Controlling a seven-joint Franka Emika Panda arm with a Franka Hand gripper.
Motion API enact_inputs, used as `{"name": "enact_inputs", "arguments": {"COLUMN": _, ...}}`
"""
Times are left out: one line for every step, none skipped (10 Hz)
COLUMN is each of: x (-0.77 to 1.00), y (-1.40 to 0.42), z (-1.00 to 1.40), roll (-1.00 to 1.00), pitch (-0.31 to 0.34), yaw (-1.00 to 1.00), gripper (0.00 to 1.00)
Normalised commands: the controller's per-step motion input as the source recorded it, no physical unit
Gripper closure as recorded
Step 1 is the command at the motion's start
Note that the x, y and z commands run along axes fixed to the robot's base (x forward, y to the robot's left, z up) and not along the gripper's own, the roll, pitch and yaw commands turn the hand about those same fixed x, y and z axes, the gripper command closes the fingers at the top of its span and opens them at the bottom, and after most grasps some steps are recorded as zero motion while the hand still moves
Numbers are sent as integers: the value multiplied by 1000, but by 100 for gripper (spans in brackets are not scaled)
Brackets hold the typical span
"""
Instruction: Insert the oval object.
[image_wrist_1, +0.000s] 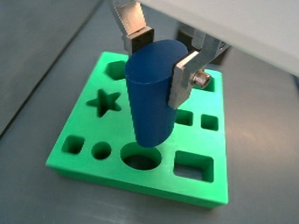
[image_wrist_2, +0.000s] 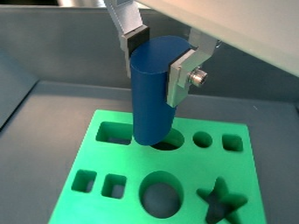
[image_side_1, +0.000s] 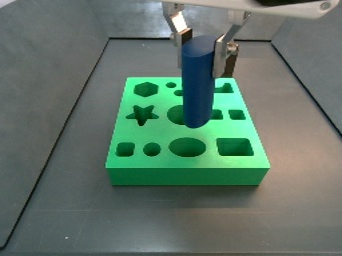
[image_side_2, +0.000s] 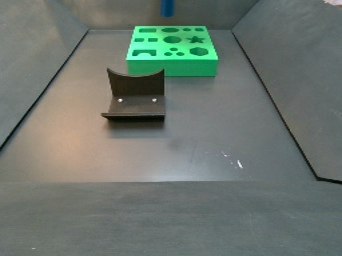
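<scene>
My end effector grips the upright blue oval object over the green board, its tip still well above the holes; next, I judge, lining it up with the oval hole and lowering it.

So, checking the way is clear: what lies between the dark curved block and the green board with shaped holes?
Only bare dark floor separates the dark curved block from the green board, as a side view shows.

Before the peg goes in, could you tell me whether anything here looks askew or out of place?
Nothing stands out: the gripper holds the blue peg upright over the green board, which lies flat and undamaged.
</scene>
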Motion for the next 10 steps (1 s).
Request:
{"name": "enact_inputs", "arguments": {"x": 0, "y": -11, "z": 0, "roll": 167, "pitch": -4, "yaw": -977, "gripper": 100}}
{"name": "enact_inputs", "arguments": {"x": 0, "y": -63, "z": 0, "roll": 144, "pitch": -3, "yaw": -960, "gripper": 100}}
{"name": "enact_inputs", "arguments": {"x": 26, "y": -143, "z": -106, "roll": 91, "pitch": 0, "yaw": -960, "gripper": 100}}
{"name": "enact_inputs", "arguments": {"x": 57, "y": -300, "z": -329, "roll": 30, "pitch": 0, "yaw": -889, "gripper": 100}}
{"name": "enact_inputs", "arguments": {"x": 60, "y": -309, "z": -374, "roll": 29, "pitch": 0, "yaw": -886, "gripper": 100}}
{"name": "enact_inputs", "arguments": {"x": 0, "y": -314, "z": -409, "roll": 29, "pitch": -13, "yaw": -911, "gripper": 100}}
{"name": "enact_inputs", "arguments": {"x": 0, "y": -309, "z": -440, "roll": 33, "pitch": -13, "yaw": -917, "gripper": 100}}
{"name": "enact_inputs", "arguments": {"x": 0, "y": -197, "z": -534, "roll": 66, "pitch": 0, "yaw": -971, "gripper": 100}}
{"name": "enact_inputs", "arguments": {"x": 0, "y": 0, "z": -283, "roll": 179, "pitch": 24, "yaw": -914, "gripper": 100}}
{"name": "enact_inputs", "arguments": {"x": 0, "y": 14, "z": -86, "roll": 201, "pitch": 50, "yaw": -843, "gripper": 100}}
